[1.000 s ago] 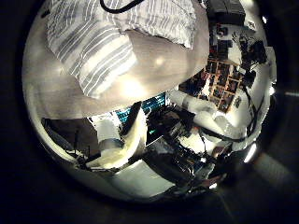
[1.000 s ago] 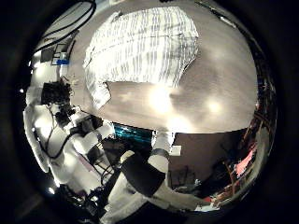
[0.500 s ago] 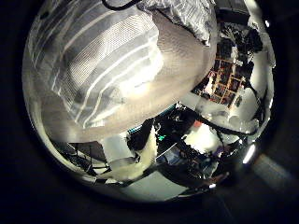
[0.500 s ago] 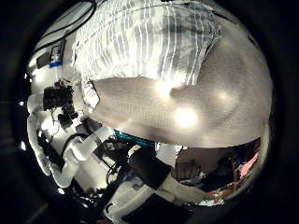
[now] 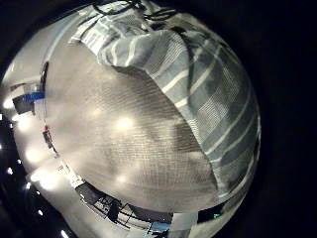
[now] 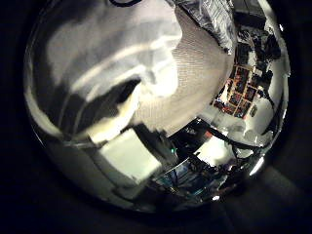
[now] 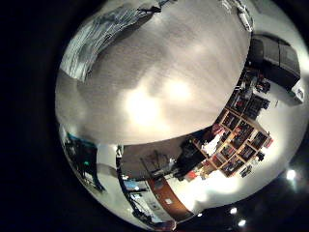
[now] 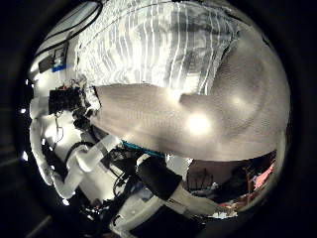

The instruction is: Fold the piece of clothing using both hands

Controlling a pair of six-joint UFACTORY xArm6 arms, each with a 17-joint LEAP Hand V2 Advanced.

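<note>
A striped garment (image 5: 203, 89) lies rumpled, its near part lifted off the table (image 5: 109, 139), in the left little finger side palm view. In the left thumb side palm view the garment (image 6: 107, 58) fills much of the picture, so it is close to the left palm, and a part of the left hand (image 6: 127, 156) shows beside the cloth. In the right thumb side palm view the garment (image 8: 158, 45) lies beyond a stretch of table, a hand (image 8: 74, 99) sits at the garment's corner, and a part of the right hand (image 8: 163, 177) shows at the edge. The right little finger side palm view shows the garment (image 7: 106, 34) far off.
The table (image 7: 164, 87) spreads wide under the right palm. Shelves (image 7: 241, 116) and room furniture stand beyond the table's edge. Cables (image 8: 79, 25) lie on the table beside the garment.
The left palm has come much closer to the garment, which now fills its thumb side view. The right palm came nearer the garment a second ago and has barely shifted since.
</note>
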